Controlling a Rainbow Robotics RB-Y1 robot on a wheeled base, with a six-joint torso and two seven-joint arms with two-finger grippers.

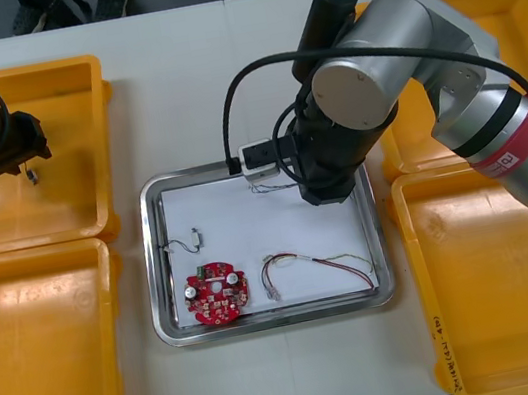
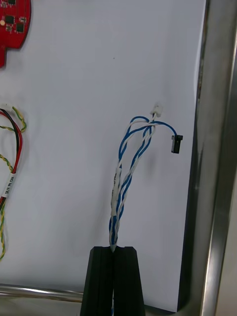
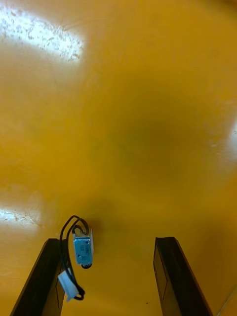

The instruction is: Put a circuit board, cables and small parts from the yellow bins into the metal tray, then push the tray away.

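The right wrist view showed the right gripper with its fingers pinched shut on the twisted blue and white cable, which reached out over the white inside of the metal tray; from the front, the arm hid those fingers near the tray's far right corner; the front view showed the red circuit board, red and yellow cable and small wired part lying in the tray; the left gripper hung over the far left yellow bin, its fingers apart, with a small metal part just beside one finger.

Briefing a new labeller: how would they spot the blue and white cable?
Find the metal tray between the yellow bins. Near its far right corner, the right gripper is shut on it: the twisted blue and white cable, unlike the red and yellow cable lying loose.
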